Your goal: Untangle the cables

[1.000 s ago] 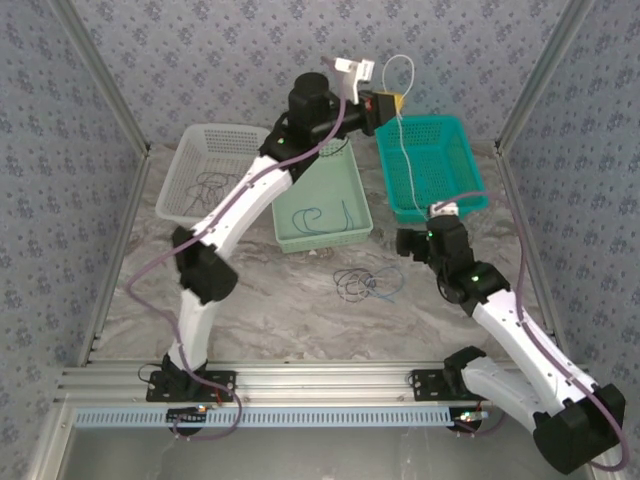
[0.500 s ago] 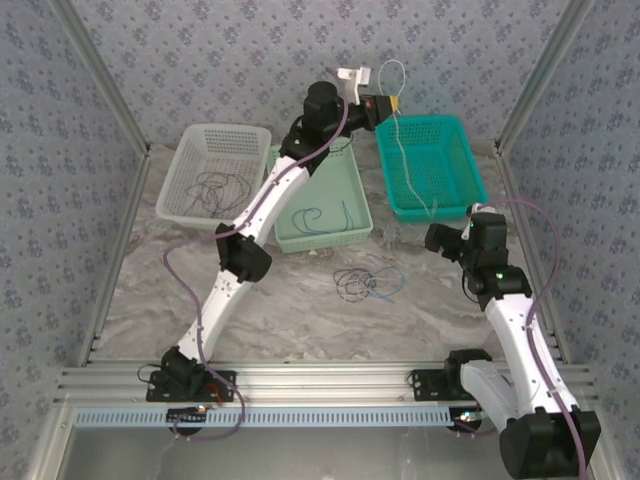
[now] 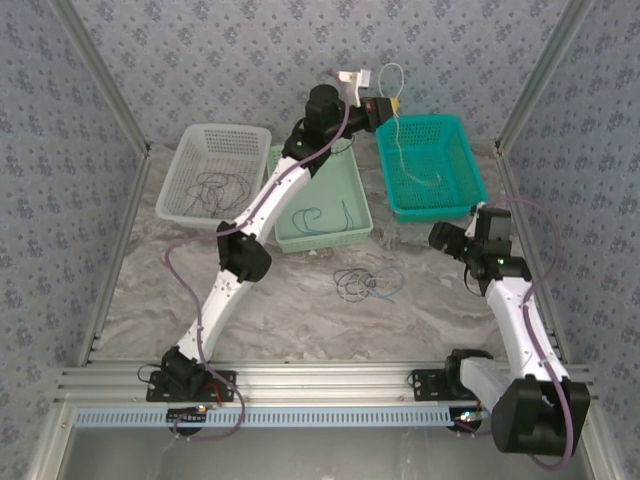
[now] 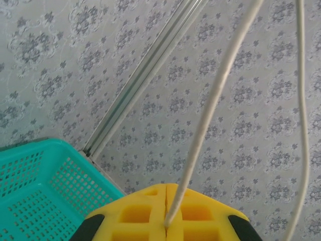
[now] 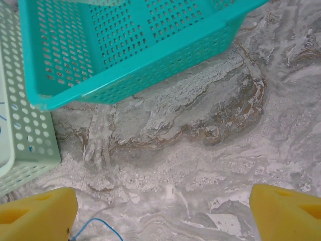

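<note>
Dangling white cable (image 4: 216, 98) pinched in the clenched left claw (image 3: 386, 104) above the teal basket (image 5: 150, 68), lower end lying inside it, right claw (image 5: 161, 208) spread wide and empty over the bench (image 5: 210, 150), dark and blue cables (image 3: 366, 283) tangled mid-bench

Left basket (image 3: 172, 176), middle basket (image 3: 325, 243), right basket (image 3: 436, 212) in a row; cable tangle (image 3: 365, 283) on table (image 3: 300, 312) before the middle.

Wallpaper (image 3: 200, 60) in a grey-blue floral pattern covers the back and both side walls. Slanted aluminium posts (image 3: 101, 75) run up the corners. The tabletop (image 3: 300, 320) is marbled grey and brown, evenly lit. An aluminium rail (image 3: 330, 380) crosses its near edge, with a pale blue slotted strip (image 3: 300, 415) just in front.
</note>
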Action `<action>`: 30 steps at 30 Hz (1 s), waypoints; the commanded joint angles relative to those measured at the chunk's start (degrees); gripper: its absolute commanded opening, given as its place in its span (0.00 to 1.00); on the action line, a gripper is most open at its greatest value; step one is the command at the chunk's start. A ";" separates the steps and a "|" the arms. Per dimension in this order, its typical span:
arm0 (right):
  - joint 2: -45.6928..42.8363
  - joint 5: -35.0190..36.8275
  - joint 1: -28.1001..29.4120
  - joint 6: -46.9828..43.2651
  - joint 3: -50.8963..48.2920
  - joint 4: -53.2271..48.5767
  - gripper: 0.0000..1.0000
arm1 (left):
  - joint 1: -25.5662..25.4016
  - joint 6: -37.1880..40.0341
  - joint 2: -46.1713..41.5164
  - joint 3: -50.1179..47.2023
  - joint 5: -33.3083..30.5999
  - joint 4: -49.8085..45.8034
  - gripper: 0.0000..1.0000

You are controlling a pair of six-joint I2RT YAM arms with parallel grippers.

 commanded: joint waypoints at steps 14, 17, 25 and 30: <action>11.09 -0.91 4.56 -7.91 10.03 2.98 0.86 | -1.55 -0.52 4.98 -2.27 1.84 -10.42 0.14; 12.75 1.33 5.84 -8.86 11.43 2.08 0.86 | -1.75 -0.33 4.98 -2.40 1.02 -13.19 0.20; 13.47 2.21 5.93 -7.45 11.52 1.67 0.87 | -1.67 1.86 4.10 -2.45 1.16 -18.70 0.40; 14.16 3.75 5.27 -7.38 12.16 0.65 0.88 | -1.85 8.37 -1.19 -2.31 -1.01 -25.33 0.54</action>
